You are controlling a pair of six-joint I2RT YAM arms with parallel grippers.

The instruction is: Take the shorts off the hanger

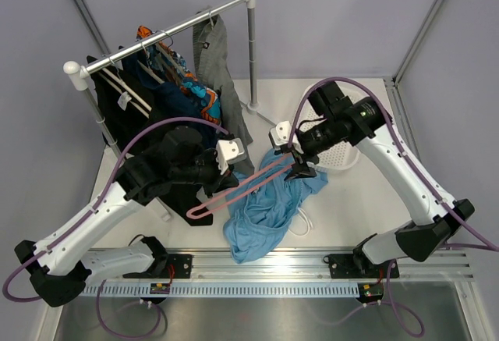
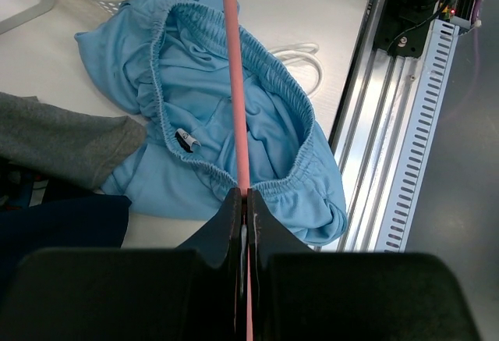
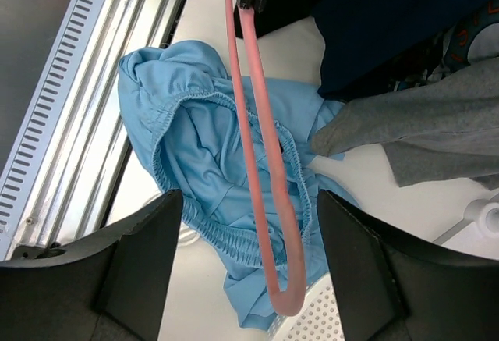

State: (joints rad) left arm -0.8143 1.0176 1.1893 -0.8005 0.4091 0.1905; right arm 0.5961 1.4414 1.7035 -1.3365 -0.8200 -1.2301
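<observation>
The light blue shorts lie crumpled on the table, waistband open, with their white drawstring beside them. A pink hanger is held level above them. My left gripper is shut on one of the hanger's long bars. My right gripper is open, its fingers standing either side of the hanger's far bend without touching it. The shorts also show in the left wrist view and the right wrist view. A long grey garment hangs from the rack.
A clothes rack stands at the back left with black and orange-and-blue patterned clothes. A white perforated basket sits under my right arm. The metal rail runs along the near edge.
</observation>
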